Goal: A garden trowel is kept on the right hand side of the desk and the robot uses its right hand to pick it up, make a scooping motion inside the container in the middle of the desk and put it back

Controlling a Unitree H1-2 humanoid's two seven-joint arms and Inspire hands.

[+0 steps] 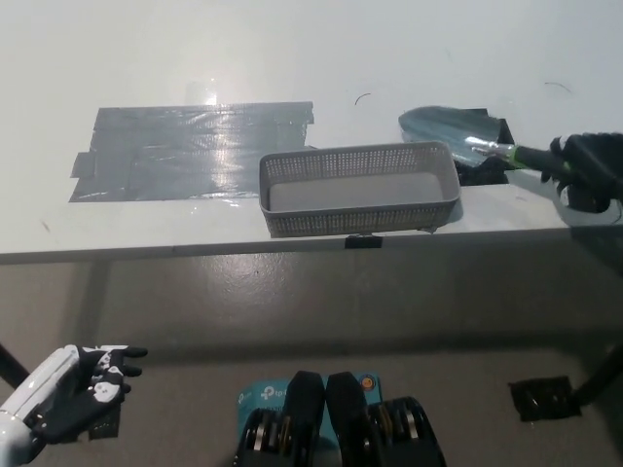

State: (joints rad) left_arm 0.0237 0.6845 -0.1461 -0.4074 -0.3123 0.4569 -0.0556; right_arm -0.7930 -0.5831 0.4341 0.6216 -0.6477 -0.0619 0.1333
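Gripping the trowel (456, 133) near the right edge of the table (292, 58), the right robot hand (591, 173) points the blade toward the container (360, 191), apparently to scoop; the left robot hand (73, 391) idles open below the front edge.

White desk (292, 49), two things lying on it
A grey perforated plastic basket (360, 220) sits near the front edge, just beside a patch of grey tape (185, 151).
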